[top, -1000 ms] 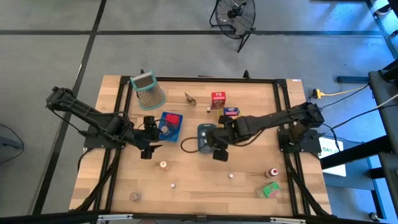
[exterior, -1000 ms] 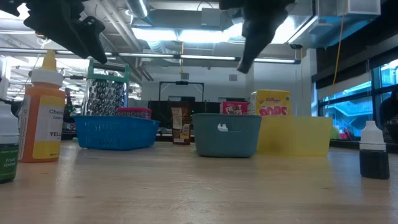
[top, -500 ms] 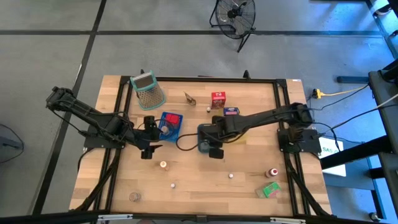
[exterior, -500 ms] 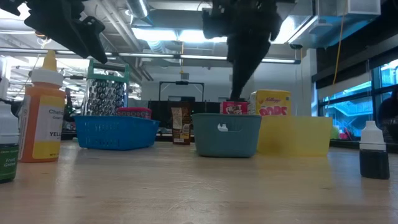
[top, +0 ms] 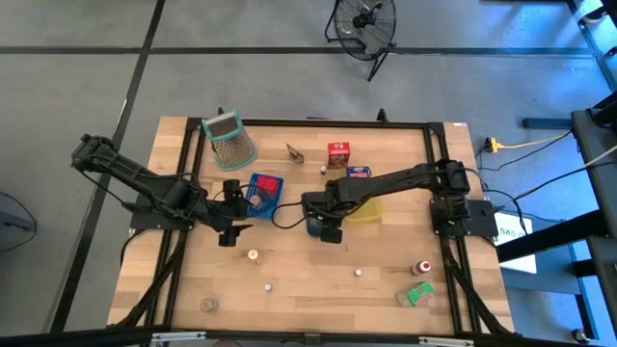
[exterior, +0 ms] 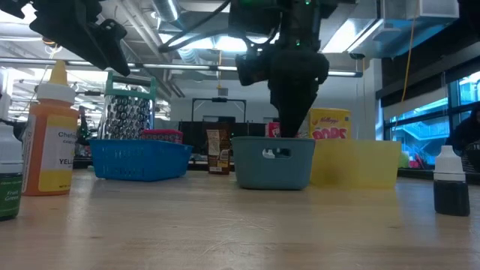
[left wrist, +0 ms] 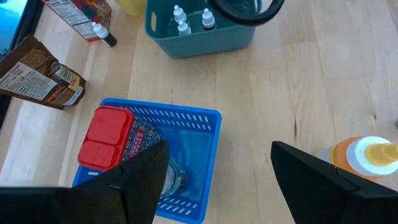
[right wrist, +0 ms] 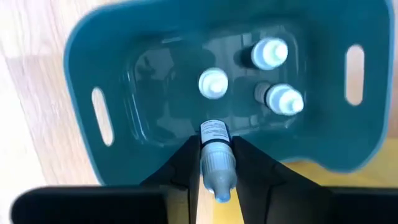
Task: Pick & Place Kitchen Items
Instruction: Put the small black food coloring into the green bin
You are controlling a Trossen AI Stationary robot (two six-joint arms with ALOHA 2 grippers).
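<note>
The right gripper (right wrist: 216, 163) hangs right over the grey-blue tray (right wrist: 124, 56) mid-counter (top: 308, 280), fingers (right wrist: 186, 163) pinching a small white-capped bottle (right wrist: 216, 158). Three more little bottles (right wrist: 213, 83) already stand inside that tray. The left gripper (left wrist: 217, 180) hovers at about 9 o'clock from it, fingers spread, above the blue basket (left wrist: 193, 134) holding a red box (left wrist: 106, 132).

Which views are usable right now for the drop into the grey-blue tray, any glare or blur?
Right wrist view: tray edges blur softly, yet the small bottle in the right gripper reads clearly. Low view: bright ceiling lights backlight that arm into a silhouette above the tray. High view: evenly lit, no glare.
</note>
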